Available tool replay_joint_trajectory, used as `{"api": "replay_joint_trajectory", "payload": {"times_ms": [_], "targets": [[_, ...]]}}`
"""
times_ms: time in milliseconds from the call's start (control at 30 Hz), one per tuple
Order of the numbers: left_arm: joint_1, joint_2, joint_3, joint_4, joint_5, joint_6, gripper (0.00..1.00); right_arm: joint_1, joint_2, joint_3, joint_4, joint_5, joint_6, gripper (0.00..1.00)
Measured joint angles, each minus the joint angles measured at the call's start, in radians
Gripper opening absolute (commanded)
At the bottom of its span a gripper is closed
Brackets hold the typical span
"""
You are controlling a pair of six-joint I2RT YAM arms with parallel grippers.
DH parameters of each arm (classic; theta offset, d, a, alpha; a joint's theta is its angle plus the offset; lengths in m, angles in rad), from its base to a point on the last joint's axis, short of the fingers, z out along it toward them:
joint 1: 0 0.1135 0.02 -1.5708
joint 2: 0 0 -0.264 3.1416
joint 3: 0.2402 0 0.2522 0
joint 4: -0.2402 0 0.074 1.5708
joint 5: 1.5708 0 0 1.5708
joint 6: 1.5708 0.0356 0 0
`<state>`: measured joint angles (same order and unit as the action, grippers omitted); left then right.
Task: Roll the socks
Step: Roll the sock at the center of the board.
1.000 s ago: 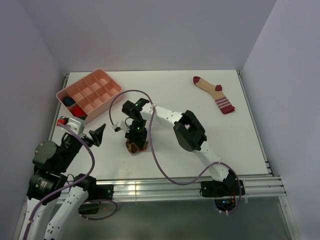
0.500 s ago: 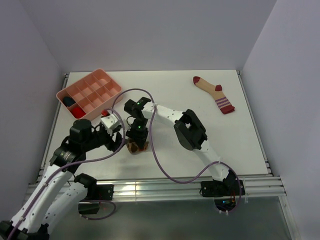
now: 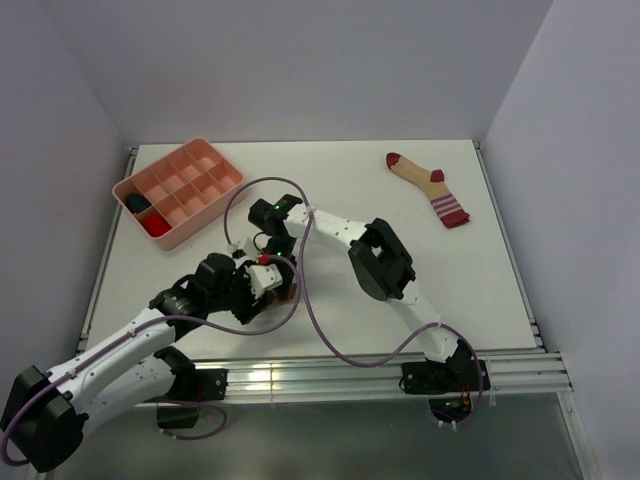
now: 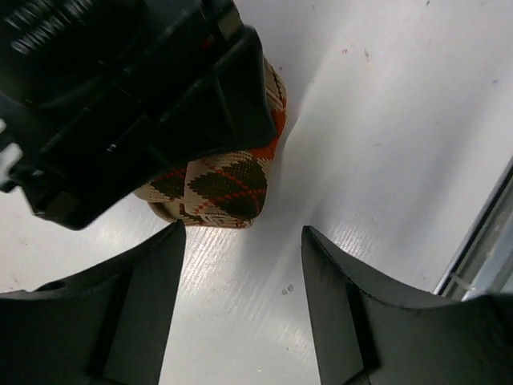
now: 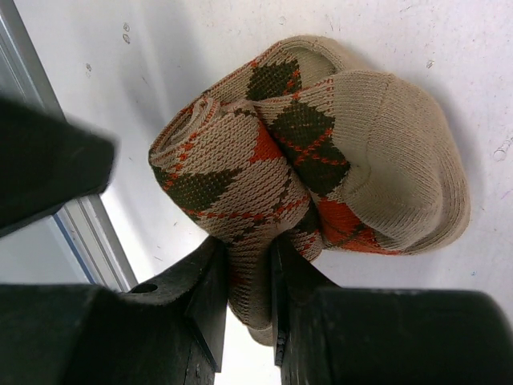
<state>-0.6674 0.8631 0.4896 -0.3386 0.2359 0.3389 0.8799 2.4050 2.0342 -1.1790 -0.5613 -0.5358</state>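
Two socks, one part-processed.

Item 1: argyle sock (image 5: 304, 136), brown, orange and tan. Lies at centre of the top view, lower middle of the table (image 3: 350, 190). Condition: wound into a loose roll, toe end folded against the coil. The right gripper (image 5: 248, 269) is clamped on a fold of its fabric at the lower middle of the right wrist view. The left gripper (image 4: 243, 233) has its jaws apart with nothing between them, and the roll sits just beyond its tips.

Item 2: striped sock (image 3: 428, 185), tan with dark red toe and heel. Lies flat and unrolled at upper right of the top view, well apart from both arms.

Progress, by judgement: first roll formed but not yet released or secured; second sock untouched.

Also present: pink tray (image 3: 195, 228), upper left, holding a dark bundle (image 3: 135, 203) and a red bundle (image 3: 155, 224).

Markings: white lettering on the black gripper body, upper left of the left wrist view; cut off and illegible. No other writing found.
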Motion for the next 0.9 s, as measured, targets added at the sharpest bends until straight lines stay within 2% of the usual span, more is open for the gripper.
{"api": "replay_joint_trajectory", "payload": {"times_ms": [367, 900], "targets": [[-0.023, 0.005, -0.107, 0.214, -0.069, 0.068, 0.68, -0.001, -0.002, -0.006, 0.005, -0.002, 0.0, 0.0], [-0.076, 0.244, -0.108, 0.347, -0.054, 0.091, 0.67, -0.01, -0.006, -0.021, -0.003, -0.017, 0.011, 0.0]]}}
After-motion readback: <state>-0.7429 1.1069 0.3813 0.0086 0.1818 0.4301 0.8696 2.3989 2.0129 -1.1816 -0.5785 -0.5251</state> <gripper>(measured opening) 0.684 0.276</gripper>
